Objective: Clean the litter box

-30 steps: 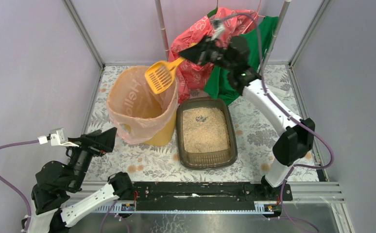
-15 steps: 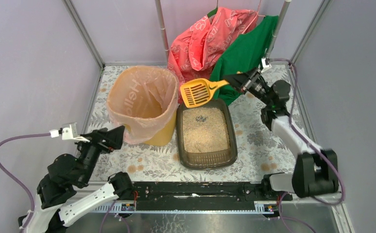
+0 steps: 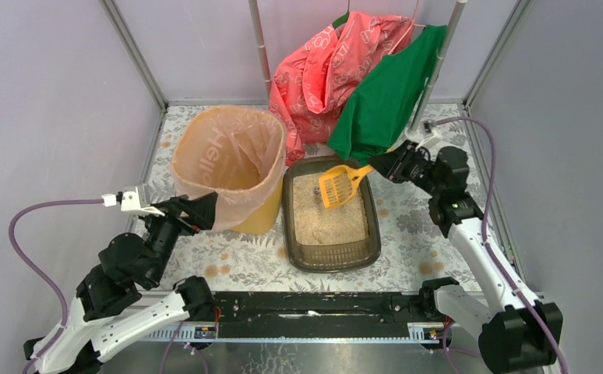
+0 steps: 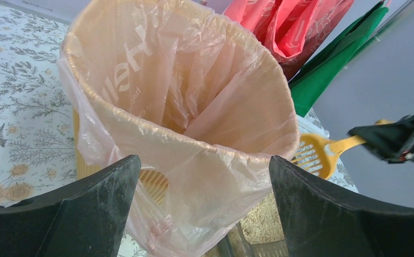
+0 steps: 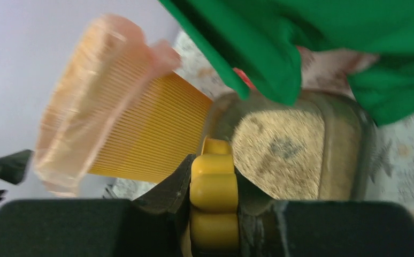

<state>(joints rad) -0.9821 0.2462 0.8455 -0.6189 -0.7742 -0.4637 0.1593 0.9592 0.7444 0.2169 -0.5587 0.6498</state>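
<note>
The litter box point(image 3: 331, 257) is a dark grey-brown tray of beige granules at the table's middle; it also shows in the right wrist view point(image 5: 354, 139), with a dark clump point(image 5: 282, 145) in the sand. My right gripper point(image 3: 386, 166) is shut on the handle of a yellow slotted scoop point(image 3: 336, 187), whose head hangs over the box's far end. The handle point(image 5: 214, 198) sits clamped between my fingers. My left gripper point(image 3: 205, 209) is open and empty, close to the near side of the yellow bin point(image 3: 230, 167) with its peach liner point(image 4: 194, 101).
A red cloth point(image 3: 326, 62) and a green cloth point(image 3: 384, 97) hang from poles at the back, the green one just behind the box. Frame posts stand at the corners. A black rail point(image 3: 314, 304) runs along the near edge.
My right gripper has swung the scoop from over the bin, rightward and down, to above the litter box's far end. My left gripper has moved closer to the bin.
</note>
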